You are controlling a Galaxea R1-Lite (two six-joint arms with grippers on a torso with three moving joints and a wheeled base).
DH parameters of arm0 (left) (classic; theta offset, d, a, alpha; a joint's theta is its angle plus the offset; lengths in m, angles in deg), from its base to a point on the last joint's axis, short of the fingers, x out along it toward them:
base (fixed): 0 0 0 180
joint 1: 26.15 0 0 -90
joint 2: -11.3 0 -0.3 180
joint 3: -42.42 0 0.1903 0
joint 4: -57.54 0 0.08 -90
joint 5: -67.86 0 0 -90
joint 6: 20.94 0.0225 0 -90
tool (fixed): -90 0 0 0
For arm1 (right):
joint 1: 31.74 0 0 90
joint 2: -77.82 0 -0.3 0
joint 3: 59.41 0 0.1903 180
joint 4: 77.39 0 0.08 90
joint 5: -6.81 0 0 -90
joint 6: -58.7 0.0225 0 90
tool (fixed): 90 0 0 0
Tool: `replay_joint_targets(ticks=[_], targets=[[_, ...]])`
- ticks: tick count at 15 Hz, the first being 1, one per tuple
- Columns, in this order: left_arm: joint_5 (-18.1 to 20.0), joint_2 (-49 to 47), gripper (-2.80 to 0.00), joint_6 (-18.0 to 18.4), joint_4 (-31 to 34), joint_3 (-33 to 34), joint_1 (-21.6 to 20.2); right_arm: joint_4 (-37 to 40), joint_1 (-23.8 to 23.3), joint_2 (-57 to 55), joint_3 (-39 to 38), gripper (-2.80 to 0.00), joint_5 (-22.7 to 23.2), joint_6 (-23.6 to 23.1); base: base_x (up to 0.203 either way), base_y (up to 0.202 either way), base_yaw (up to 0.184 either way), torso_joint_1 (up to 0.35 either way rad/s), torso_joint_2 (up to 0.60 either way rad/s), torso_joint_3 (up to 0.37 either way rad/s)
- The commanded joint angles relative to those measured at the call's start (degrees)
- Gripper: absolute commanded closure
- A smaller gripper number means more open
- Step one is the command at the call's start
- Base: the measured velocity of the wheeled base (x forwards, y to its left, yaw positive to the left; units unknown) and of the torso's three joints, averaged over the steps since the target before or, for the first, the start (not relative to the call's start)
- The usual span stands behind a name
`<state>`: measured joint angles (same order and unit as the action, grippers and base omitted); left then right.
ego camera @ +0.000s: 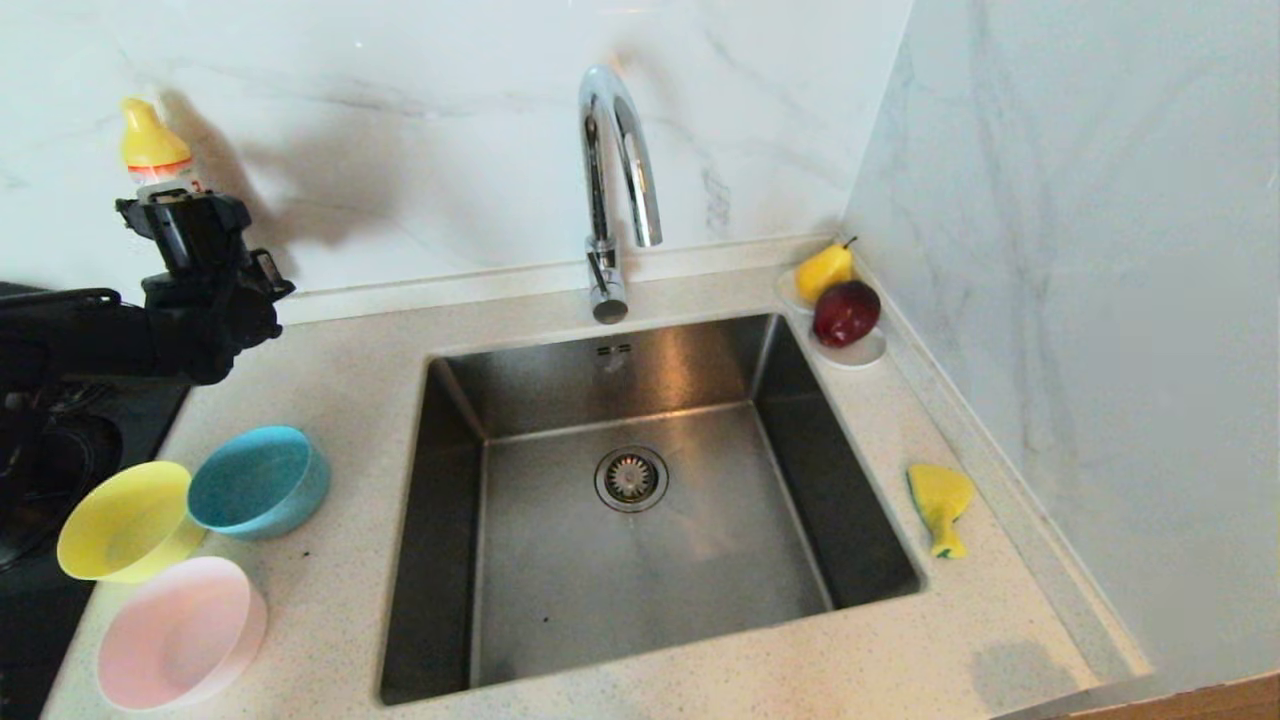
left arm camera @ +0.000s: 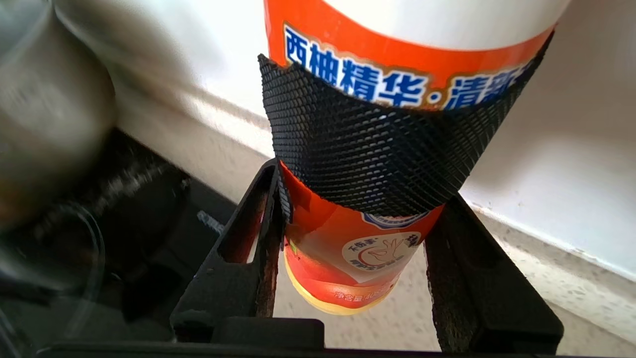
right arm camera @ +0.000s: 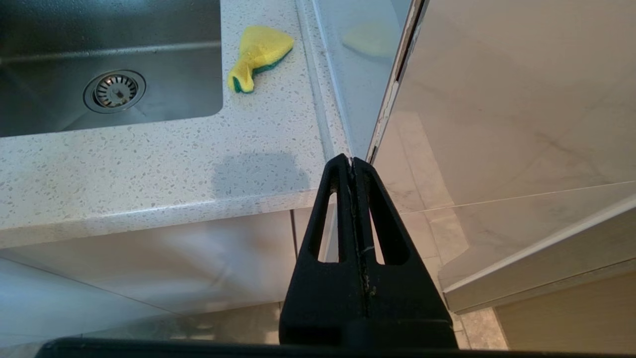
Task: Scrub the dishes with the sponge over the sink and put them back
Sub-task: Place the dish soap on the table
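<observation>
A detergent bottle (left arm camera: 348, 238) with an orange label, a black mesh band and a yellow cap (ego camera: 152, 150) sits between the fingers of my left gripper (left arm camera: 362, 184). That gripper (ego camera: 185, 215) is shut on it at the back left by the wall, with the bottle's base clear of the counter. Three bowls stand left of the sink (ego camera: 700, 370): yellow (ego camera: 125, 520), light blue (ego camera: 258, 482) and pale pink (ego camera: 180, 632). The sponge (ego camera: 940, 500) lies on the counter right of the basin, apart from both grippers. My right gripper (right arm camera: 352, 161) is shut and empty, above and out past the counter's front edge, with the sponge (right arm camera: 258, 54) beyond it.
A chrome gooseneck tap (ego camera: 615, 180) rises behind the basin. A white saucer (ego camera: 860, 352) with a pear and a red apple sits at the back right corner. A black hob (ego camera: 60, 440) lies at far left, and a metal pot (left arm camera: 44, 114) stands near the bottle. Marble walls close off the back and right.
</observation>
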<state>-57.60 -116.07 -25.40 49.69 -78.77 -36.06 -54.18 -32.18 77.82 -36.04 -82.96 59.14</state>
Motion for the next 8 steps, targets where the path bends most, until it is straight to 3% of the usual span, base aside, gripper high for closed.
replay_joint_targets(ticks=[1, 8], targets=[[-0.3, 0.4, 0.0, -0.9, -0.9, 1.9, 0.3, 0.0, 0.0, -0.1, 0.0, 0.0, 0.0, 0.0, 0.0, 0.0, 0.0, 0.0, 0.0, 0.0], [-4.8, -3.7, 0.0, -3.3, -9.5, 3.3, 2.1, 0.0, 0.0, -0.1, 0.0, 0.0, 0.0, 0.0, 0.0, 0.0, 0.0, 0.0, 0.0, 0.0]])
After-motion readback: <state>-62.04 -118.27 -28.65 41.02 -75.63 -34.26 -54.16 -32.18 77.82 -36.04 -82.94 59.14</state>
